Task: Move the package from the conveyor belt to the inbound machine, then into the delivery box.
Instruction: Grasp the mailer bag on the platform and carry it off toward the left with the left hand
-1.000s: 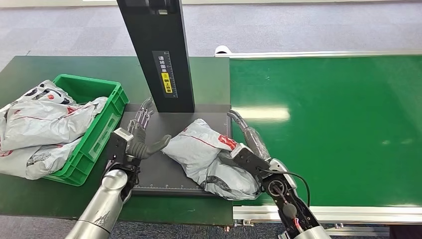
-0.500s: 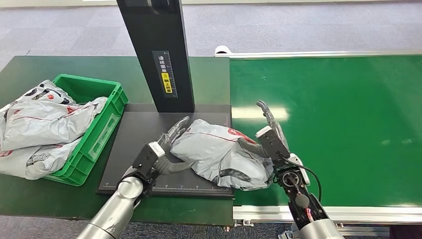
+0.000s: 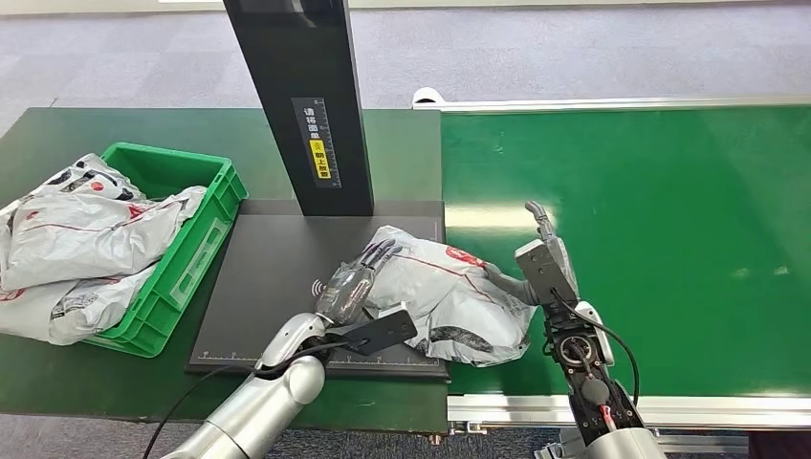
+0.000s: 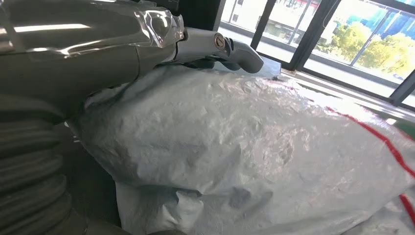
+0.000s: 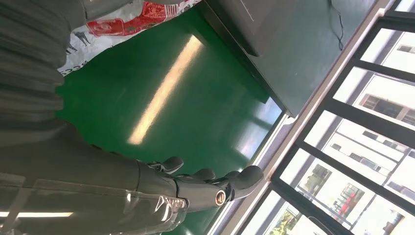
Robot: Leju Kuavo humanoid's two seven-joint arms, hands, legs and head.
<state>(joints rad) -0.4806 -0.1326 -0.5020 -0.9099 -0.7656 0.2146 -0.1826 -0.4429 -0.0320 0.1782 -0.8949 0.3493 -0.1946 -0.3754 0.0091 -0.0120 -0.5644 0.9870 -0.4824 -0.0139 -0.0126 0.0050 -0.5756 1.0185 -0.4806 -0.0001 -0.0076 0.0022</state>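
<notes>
1. I have the grey poly mailer package (image 3: 440, 296) lying on the black scan plate of the inbound machine (image 3: 277, 287), one end overhanging onto the green conveyor belt (image 3: 650, 239).
2. My left robot hand (image 3: 359, 282) lies flat against the package's near side, fingers extended, gripping nothing; I judge it is there to slide or scoop the bag.
3. My right robot hand (image 3: 540, 263) stands open beside the other end, fingers pointing forward, thumb touching the bag, bracing it.
4. The green delivery box (image 3: 206, 244), already holding mailers, waits on the worktop (image 3: 57, 134) left of the plate.
</notes>
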